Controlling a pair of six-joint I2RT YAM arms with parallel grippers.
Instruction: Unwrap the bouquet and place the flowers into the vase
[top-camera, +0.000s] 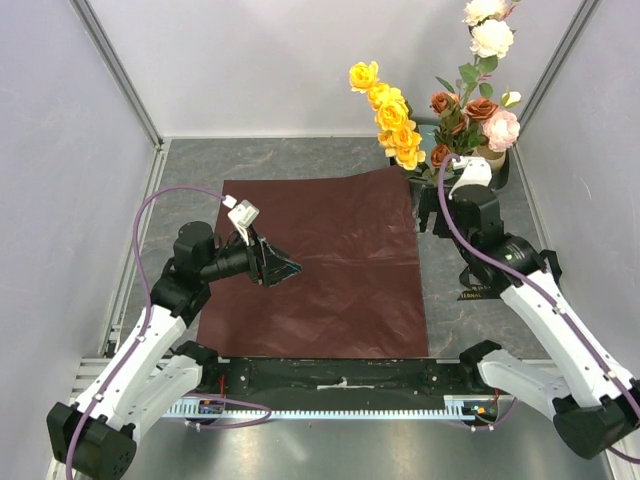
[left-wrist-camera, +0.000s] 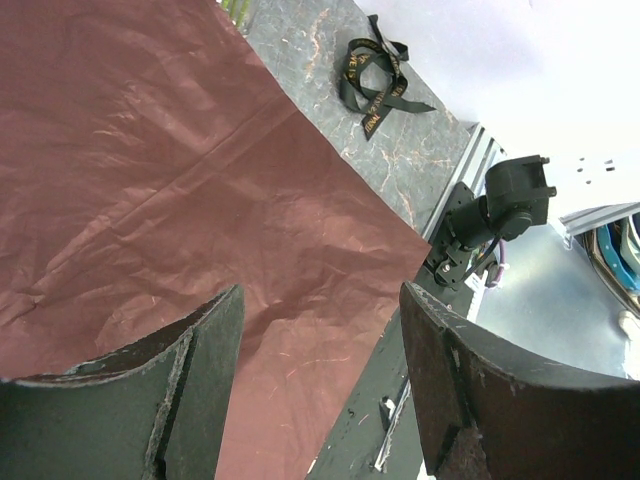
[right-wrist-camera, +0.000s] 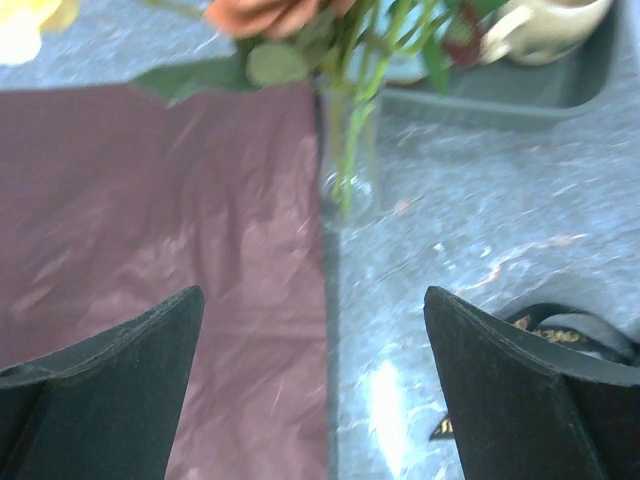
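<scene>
Standing in the vase (right-wrist-camera: 350, 170) at the far right of the table (top-camera: 300, 160), just beside the far right corner of the wrapping paper (top-camera: 330, 270): the flowers (top-camera: 395, 115) — stems upright, heads fanned out above the rim.

Relation: the vase lies straight ahead of the right gripper (right-wrist-camera: 312, 310), beyond its fingertips and apart from them. Its long axis is vertical. The right arm is much the nearer; the left gripper (left-wrist-camera: 320, 300) hangs over the paper's left part, well apart.

Grippers: right spread wide, left part open, nothing between the jaws.

Appearance: yellow roses to the left, rust-brown blooms in the middle, white and pink roses high on the right. Green stems show through narrow clear glass.

Nearby: beige mug (right-wrist-camera: 545, 25) in a dark tray (right-wrist-camera: 600, 85) behind the vase; black ribbon (left-wrist-camera: 378, 75) loose on the table by the right arm.

Judgement: placement looks done — any withdrawal should run straight back, since the top-heavy vase would likely tip at a nudge.
</scene>
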